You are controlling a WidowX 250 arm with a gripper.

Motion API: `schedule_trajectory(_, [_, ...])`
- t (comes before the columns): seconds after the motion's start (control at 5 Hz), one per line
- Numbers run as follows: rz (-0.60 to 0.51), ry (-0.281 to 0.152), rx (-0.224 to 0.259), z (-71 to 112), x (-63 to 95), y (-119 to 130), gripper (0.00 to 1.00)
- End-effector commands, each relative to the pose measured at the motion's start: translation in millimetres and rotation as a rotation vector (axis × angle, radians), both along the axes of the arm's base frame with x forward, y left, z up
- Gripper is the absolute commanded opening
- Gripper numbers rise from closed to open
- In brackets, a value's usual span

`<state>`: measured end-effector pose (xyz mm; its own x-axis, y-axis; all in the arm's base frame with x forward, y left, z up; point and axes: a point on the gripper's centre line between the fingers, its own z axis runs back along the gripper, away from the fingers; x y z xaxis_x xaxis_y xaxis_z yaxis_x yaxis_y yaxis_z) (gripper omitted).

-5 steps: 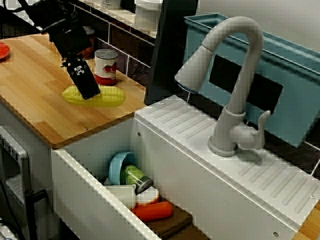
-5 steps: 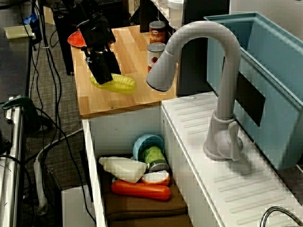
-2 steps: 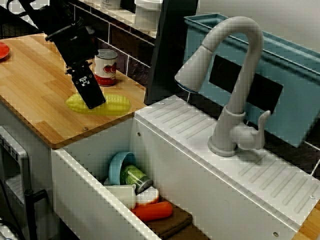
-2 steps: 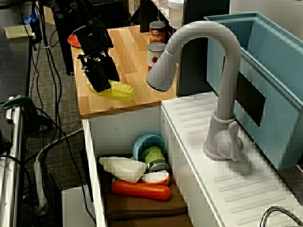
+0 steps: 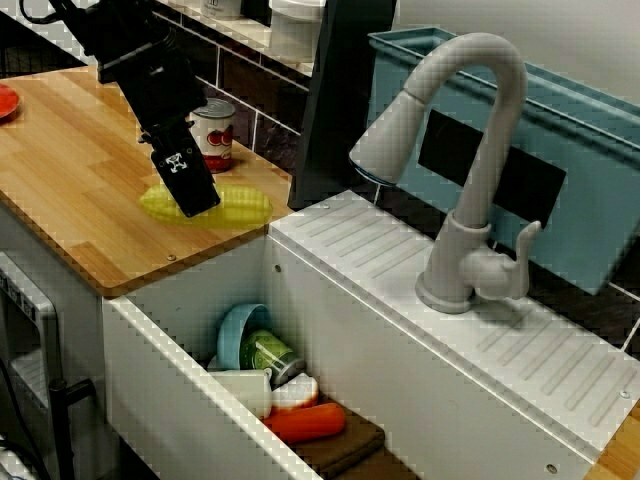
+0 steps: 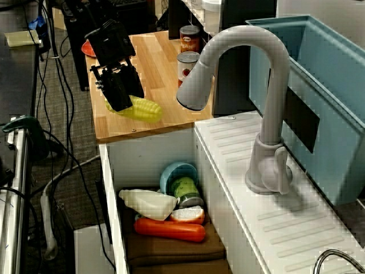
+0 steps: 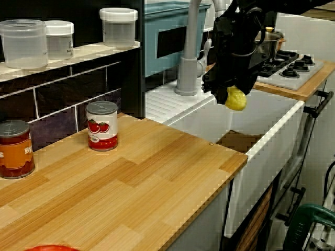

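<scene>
Inspecting the gripper (image 5: 192, 195), we find its jaws clenched across the corn cob (image 5: 235, 207). The cob is pale yellow with rowed kernels, held level and raised over the sink near the wooden counter's edge, well away from the tomato can (image 5: 212, 135).
</scene>
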<state>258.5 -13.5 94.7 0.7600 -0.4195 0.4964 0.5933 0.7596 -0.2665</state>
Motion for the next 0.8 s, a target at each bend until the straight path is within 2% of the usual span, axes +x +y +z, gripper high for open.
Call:
schedule_trajectory(0.0, [-0.082,-0.062,0.019,16.6,-5.6,-10,0.00])
schedule_trajectory(0.4, [-0.124,-0.039,-0.008,23.5,-11.7,-21,0.00])
schedule_trajectory(0.6, [-0.113,-0.062,-0.014,28.3,-9.7,-26,0.00])
